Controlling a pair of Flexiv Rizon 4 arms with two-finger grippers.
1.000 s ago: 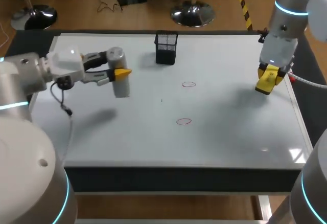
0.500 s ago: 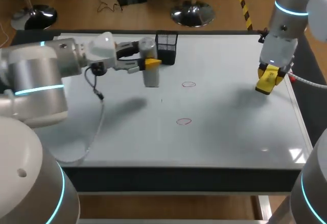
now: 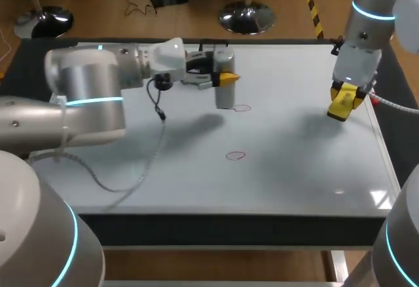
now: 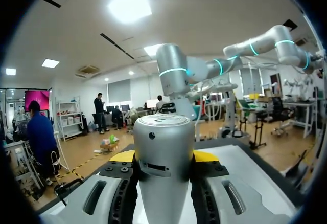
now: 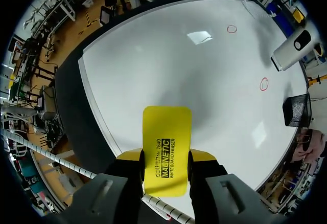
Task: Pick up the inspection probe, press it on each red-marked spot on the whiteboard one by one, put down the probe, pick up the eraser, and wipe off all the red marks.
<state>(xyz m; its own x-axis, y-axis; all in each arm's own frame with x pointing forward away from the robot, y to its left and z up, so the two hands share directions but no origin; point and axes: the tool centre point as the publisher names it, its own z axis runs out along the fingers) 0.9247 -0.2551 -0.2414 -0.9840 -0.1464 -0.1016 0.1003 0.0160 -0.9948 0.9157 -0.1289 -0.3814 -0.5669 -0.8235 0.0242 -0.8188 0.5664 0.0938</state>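
- Left edge to upper middle of the head view: silver left arm (image 3: pixel 85 94) with a cyan light ring, stretched across the upper left part of the white rectangular whiteboard (image 3: pixel 294 169).
- Upper middle: left gripper (image 3: pixel 226 77), yellow-tipped fingers pinching a pale grey cylindrical inspection probe (image 3: pixel 224 90) from two sides.
- Probe upright, lower end just left of the upper red mark (image 3: pixel 242 108). Contact with the board not readable.
- Left wrist view: same probe filling the gap between the fingers, a yellow tip pressed to each flank, rounded cap end facing the camera.
- Behind the left gripper, near the board's far edge: black wire-mesh basket (image 5: pixel 296 110). Mostly hidden in the head view, plain in the right wrist view, standing near the probe.
- Centre of frame: lower red mark (image 3: pixel 235 156), a small hand-drawn oval like the upper one, straight below it and well apart from the probe.
- Upper right corner: silver right arm (image 3: pixel 370 18) coming down over the board's right side.
- Right of frame: right gripper (image 3: pixel 342 103), fingers clamped on a flat yellow rectangular eraser (image 3: pixel 340 109), held above the board near its right edge.
- Right wrist view: eraser sticking out ahead between the fingers, black print on its face, both red ovals far ahead on the board.
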